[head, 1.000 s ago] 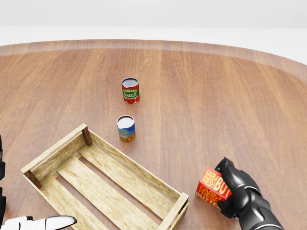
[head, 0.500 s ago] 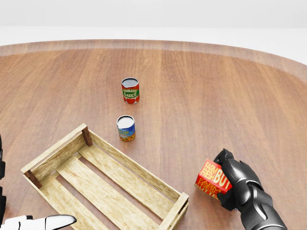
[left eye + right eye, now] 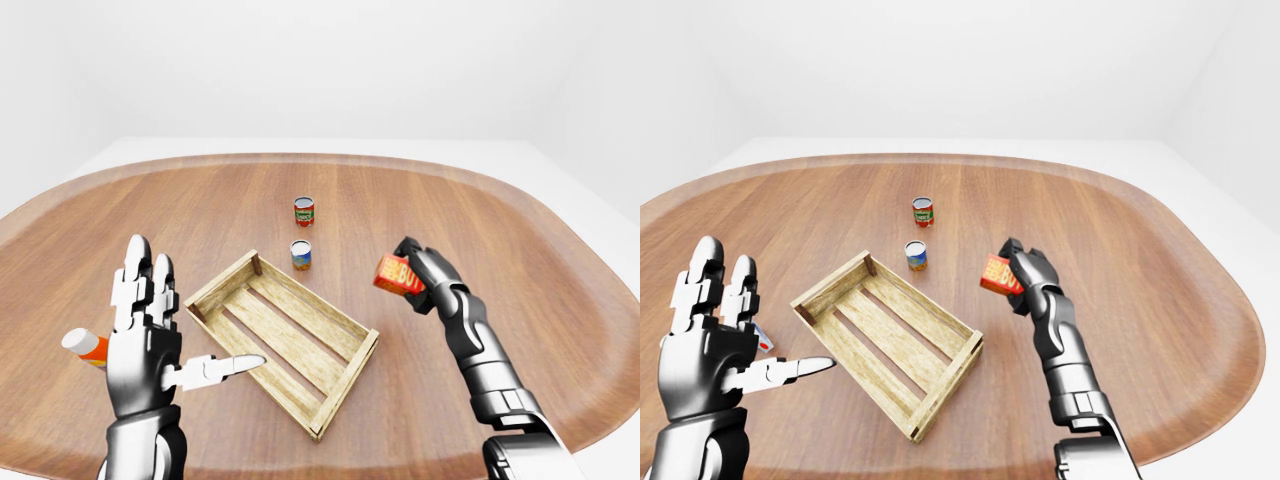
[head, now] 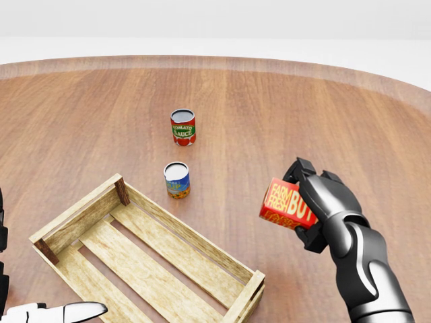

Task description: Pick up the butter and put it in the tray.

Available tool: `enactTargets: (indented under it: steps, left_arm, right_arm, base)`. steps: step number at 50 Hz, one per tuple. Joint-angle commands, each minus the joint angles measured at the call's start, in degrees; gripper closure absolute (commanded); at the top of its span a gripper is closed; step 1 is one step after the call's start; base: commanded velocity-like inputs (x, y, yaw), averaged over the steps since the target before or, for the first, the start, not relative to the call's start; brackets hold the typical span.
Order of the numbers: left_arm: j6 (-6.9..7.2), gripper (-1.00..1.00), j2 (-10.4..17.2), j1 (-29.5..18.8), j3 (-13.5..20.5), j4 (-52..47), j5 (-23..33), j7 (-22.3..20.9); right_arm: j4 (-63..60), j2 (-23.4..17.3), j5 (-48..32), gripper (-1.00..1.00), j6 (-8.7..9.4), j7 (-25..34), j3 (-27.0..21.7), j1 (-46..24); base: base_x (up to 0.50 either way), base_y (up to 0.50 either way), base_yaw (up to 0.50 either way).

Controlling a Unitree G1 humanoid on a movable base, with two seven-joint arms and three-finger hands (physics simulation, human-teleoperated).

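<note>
The right hand (image 4: 322, 205) is raised above the wooden table (image 4: 283, 114), forearm sloping up from the head view's lower right, fingers clasped round the butter (image 4: 286, 203); the left hand (image 3: 145, 335) stands upright, fingers spread and empty. The butter box is held off the table, tilted, long axis running upper-left to lower-right, right of the wooden tray (image 4: 145, 252); a tomato sauce can (image 4: 182, 127) and a second can (image 4: 177, 180) stand above the tray, apart from it.

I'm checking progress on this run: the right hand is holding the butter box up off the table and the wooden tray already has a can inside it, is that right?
Not quite. The right hand does hold the butter box off the table, but the wooden tray holds nothing. Both cans stand on the table beyond it, as the head view shows.
</note>
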Motion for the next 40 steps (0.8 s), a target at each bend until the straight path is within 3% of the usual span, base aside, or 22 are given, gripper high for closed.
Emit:
enactTargets:
  steps: [1, 14, 25, 40]
  left_arm:
    - [-0.02, -1.0, -0.04, 0.04, 0.17, -0.01, -0.19, -0.13]
    - [-0.01, -1.0, 0.04, -0.34, 0.17, 0.48, -0.13, -0.07]
    - [-0.02, -1.0, -0.11, -0.35, 1.28, 0.46, -1.08, -0.51]
    - [0.12, -1.0, -0.4, -0.43, 2.19, 0.29, -1.67, -0.98]
  right_arm:
    - [-6.82, 0.63, -1.65, 1.0, 0.0, 1.31, -1.06, -1.47]
    - [-3.6, 3.14, -1.46, 1.0, 0.0, 1.65, 1.1, -6.75]
    - [5.94, 5.31, -1.47, 1.0, 0.0, -0.2, 3.43, -14.51]
    - [12.33, 7.45, -2.96, 1.0, 0.0, -0.84, 4.97, -18.48]
  base:
    - [0.0, 0.0, 0.0]
    - [0.0, 0.0, 0.0]
    - [0.0, 0.0, 0.0]
    - [0.0, 0.0, 0.0]
